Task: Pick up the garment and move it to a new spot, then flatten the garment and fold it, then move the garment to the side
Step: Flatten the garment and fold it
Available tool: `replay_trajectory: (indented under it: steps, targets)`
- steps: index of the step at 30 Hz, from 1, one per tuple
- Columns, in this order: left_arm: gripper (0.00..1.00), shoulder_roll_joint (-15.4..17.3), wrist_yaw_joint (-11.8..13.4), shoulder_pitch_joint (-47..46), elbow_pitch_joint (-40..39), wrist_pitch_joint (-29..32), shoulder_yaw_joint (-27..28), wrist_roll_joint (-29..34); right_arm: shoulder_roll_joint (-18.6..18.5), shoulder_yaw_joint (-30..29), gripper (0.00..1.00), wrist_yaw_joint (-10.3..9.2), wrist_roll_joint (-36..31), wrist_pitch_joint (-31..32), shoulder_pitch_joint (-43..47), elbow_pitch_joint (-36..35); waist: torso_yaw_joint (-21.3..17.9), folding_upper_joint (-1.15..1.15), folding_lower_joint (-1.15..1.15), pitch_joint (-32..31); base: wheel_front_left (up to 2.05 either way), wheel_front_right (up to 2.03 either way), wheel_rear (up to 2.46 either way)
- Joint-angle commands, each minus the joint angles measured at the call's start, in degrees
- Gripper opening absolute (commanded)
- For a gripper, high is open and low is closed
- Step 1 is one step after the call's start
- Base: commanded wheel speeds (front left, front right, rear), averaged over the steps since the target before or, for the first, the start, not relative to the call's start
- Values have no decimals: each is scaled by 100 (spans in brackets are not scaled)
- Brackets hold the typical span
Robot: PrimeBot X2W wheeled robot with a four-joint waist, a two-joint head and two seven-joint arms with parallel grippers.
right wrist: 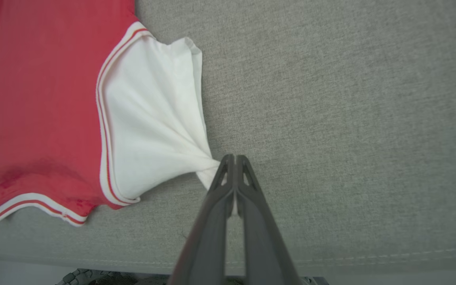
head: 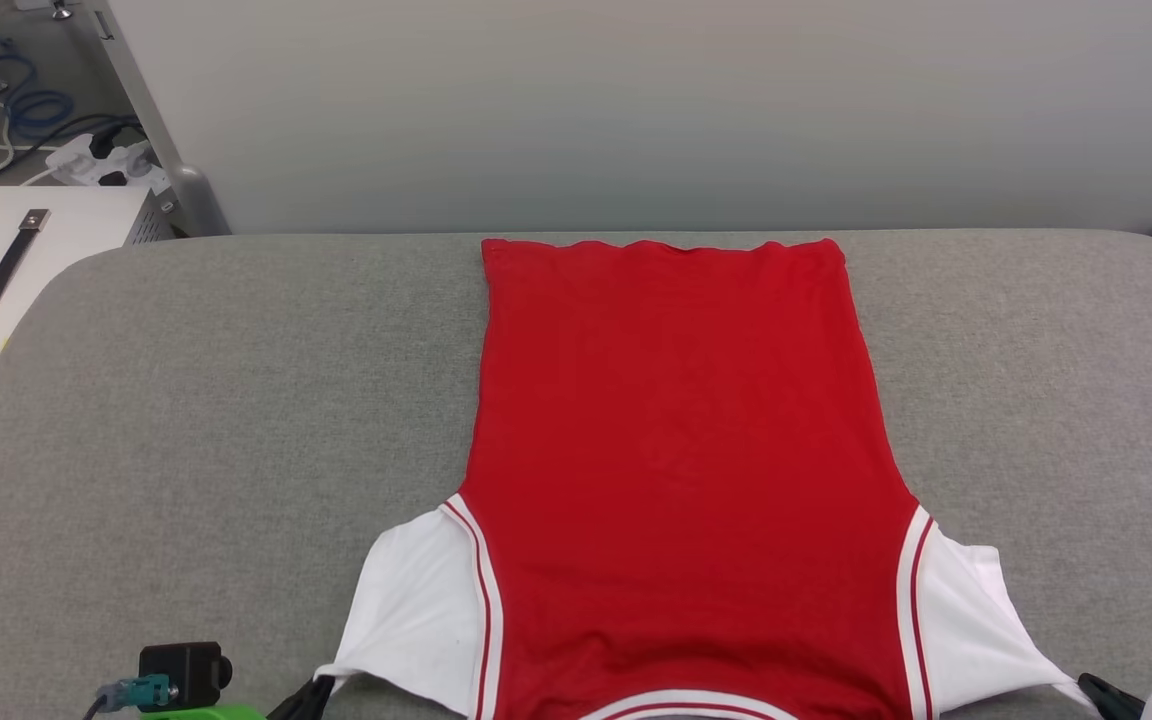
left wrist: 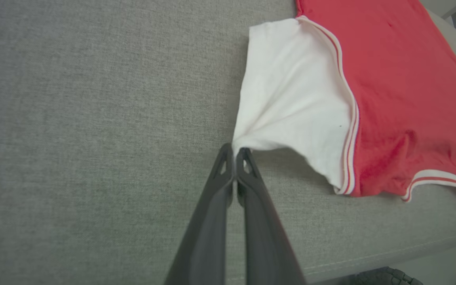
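The garment (head: 676, 450) lies flat on the grey padded table (head: 216, 420), plain red side up, hem far from me and striped collar at the near edge. Both white sleeves are pulled outward into points. My left gripper (left wrist: 234, 152) is shut on the tip of one white sleeve (left wrist: 291, 95); its dark fingers also show at the head view's bottom left (head: 311, 697). My right gripper (right wrist: 234, 160) is shut on the tip of the other white sleeve (right wrist: 149, 130), and it shows at the head view's bottom right (head: 1096, 690). Any lettering is hidden.
A white wall panel (head: 636, 100) rises behind the table. A white box with a strap handle (head: 6, 260) stands off the table's left corner, with cables and a power strip (head: 96, 160) on the floor beyond. The table's near edge (right wrist: 331, 257) runs close below both grippers.
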Motion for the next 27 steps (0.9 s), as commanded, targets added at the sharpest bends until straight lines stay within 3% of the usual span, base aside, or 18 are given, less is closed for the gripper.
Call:
replay_trajectory:
  steps: [1,9,10,11,18,23,27]
  targets:
    - [0,39,86,103,-112,49,-1,-65,47,-108,0,-10,-92,136,94,-151,8,0,1,6,0,0,0]
    - [0,130,215,98,-681,191,-3,-68,213,-384,0,-10,-414,720,123,-688,79,0,1,128,0,0,0]
    - [0,141,231,88,-769,231,-2,-82,190,-400,20,-10,-486,762,105,-746,94,0,1,167,0,0,0]
    - [0,159,252,73,-890,287,-2,-97,184,-429,100,-10,-538,841,73,-803,110,0,1,223,0,0,0]
    - [0,227,381,-30,-1765,774,-157,-144,120,-602,100,-10,-459,1772,-758,-1495,253,0,1,840,0,0,0]
    - [0,287,503,-177,-2293,1083,-239,-121,178,-796,100,-10,-495,2707,-2002,-1865,492,0,1,1436,0,0,0]
    - [0,310,532,-360,-2650,1245,-322,-25,288,-773,100,-10,-599,3643,-3093,-1752,763,0,1,1904,0,0,0]
